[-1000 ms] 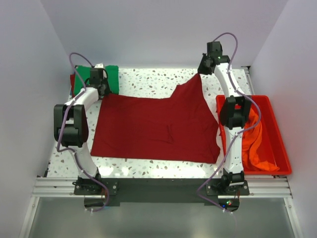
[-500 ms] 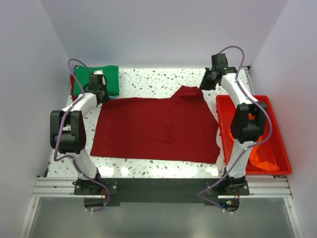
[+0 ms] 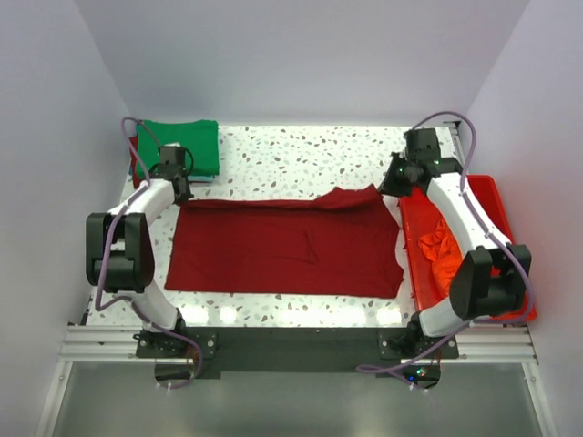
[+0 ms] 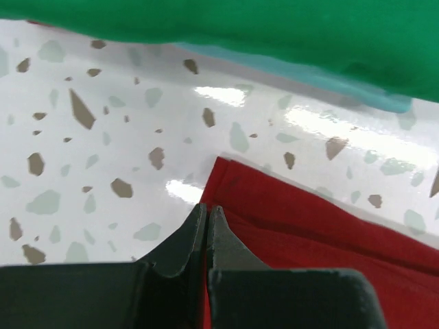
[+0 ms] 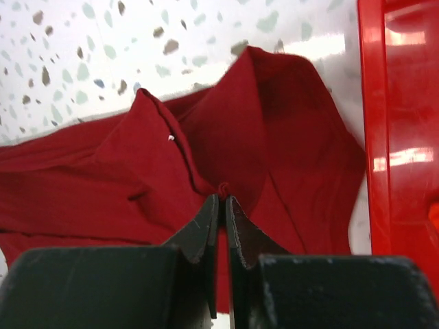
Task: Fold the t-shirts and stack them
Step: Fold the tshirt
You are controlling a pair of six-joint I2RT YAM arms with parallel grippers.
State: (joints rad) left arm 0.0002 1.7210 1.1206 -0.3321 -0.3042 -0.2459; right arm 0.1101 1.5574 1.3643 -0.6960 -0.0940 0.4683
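Speckled tabletop [image 3: 291,150]: dark red t-shirt [image 3: 282,246] lies centre; left gripper [image 4: 206,207] and right gripper [image 5: 221,199] clamp its 12 o'clock corners (first fold, I judge). Next likely carry both toward 6 o'clock evenly.

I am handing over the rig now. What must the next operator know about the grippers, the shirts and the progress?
Left gripper: shut on the red shirt's far-left corner.
Right gripper: shut on its far-right corner.
Green shirt: folded, far left.
Orange shirt: crumpled in the tub.
Done: green folded.
Left: finish folding red, probably stack it on green, then fold and stack orange.
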